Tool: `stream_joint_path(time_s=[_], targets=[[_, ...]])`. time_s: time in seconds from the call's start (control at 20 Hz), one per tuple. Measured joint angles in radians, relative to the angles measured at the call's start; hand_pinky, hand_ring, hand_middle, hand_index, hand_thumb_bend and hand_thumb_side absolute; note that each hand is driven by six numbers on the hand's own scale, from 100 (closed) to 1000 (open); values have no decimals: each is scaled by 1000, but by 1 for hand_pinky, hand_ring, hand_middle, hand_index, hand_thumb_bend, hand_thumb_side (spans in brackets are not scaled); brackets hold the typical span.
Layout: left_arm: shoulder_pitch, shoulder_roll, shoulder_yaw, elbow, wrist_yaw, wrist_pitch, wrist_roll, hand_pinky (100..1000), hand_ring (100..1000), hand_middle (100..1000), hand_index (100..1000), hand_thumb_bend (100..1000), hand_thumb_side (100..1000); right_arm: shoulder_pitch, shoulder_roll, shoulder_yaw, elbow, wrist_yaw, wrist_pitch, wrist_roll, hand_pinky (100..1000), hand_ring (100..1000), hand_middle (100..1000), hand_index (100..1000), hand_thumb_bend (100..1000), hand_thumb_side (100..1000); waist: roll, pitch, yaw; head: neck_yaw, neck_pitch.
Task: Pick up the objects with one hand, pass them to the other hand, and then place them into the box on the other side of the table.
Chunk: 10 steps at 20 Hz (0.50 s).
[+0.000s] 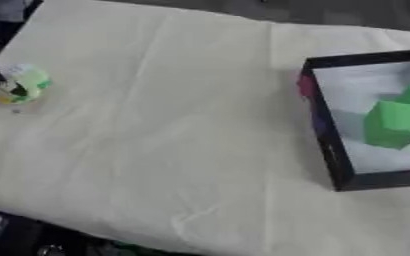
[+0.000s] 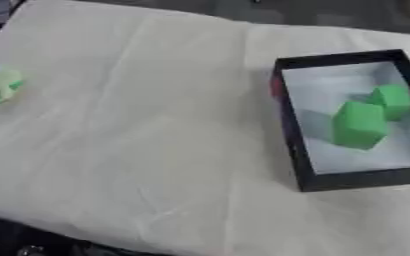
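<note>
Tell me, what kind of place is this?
Probably a robot practice table: a cream cloth-covered table, a black-walled box holding two green blocks, and a small pale green-and-white object at the left edge.

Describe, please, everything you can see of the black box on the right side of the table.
The black box is a shallow, open-topped rectangular tray with thin dark walls and a pale grey-white floor, possibly cardboard. It lies flat on the cream cloth, slightly askew, at the table's right side. Inside it lie two green blocks, close together toward the far right part. A small reddish patch shows on its left outer wall. No hand touches it.
</note>
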Motion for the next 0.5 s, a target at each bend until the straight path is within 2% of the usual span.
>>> stream_joint_path(time_s=[0.3,0.5], targets=[[-15,-19,6,60,-38,6,-4,857,868,828,889,725,268,-6,11,4,11,15,2,6,995,1000,1000,1000,100,470,0,5,-4,4,-3],[-23,-33,4,91,-78,4,-6,857,869,828,882,686,285,-13,19,9,23,24,-1,13,996,1000,1000,1000,100,470,0,7,-5,9,-4]])
